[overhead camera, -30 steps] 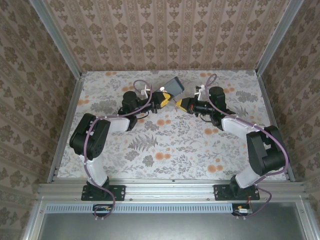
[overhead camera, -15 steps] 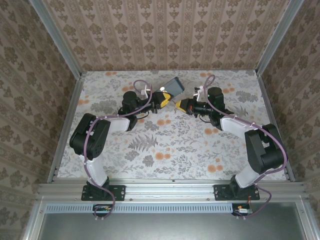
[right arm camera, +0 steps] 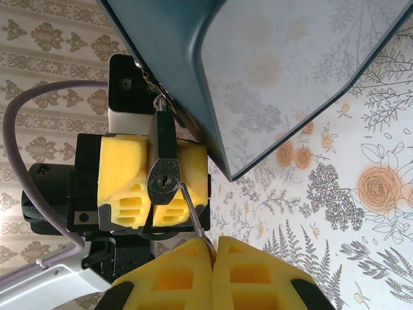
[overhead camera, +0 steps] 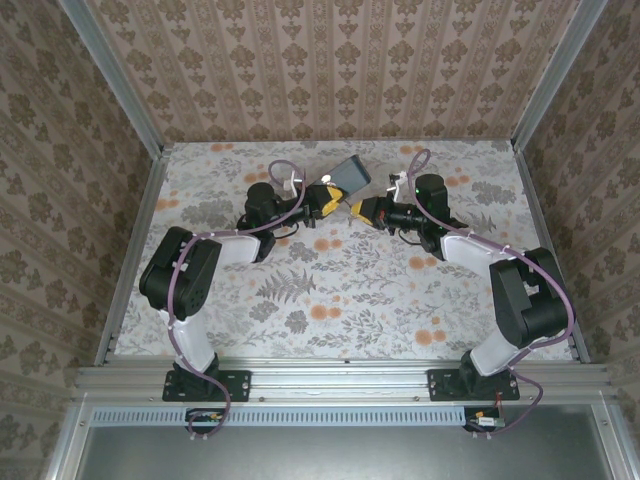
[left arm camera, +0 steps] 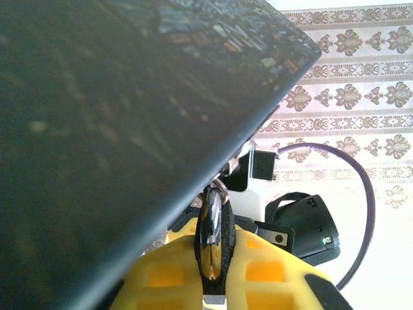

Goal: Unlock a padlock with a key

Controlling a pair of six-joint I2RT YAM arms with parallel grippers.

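Note:
A black padlock sits keyhole-out between the yellow fingers of my left gripper, which is shut on it. In the left wrist view the padlock is seen edge-on in my left gripper. My right gripper is shut on a thin metal key. The key's tip rests at the right rim of the padlock's face, beside the keyhole and not in it. In the top view, my right gripper faces the left one at the back middle of the table.
A dark grey case hangs from the padlock's shackle by a ring and chain and is lifted off the floral table. It looms close over both wrist cameras. Patterned walls enclose the table.
My right gripper has barely moved, keeping the key close to the padlock. The left arm and the case have held still.

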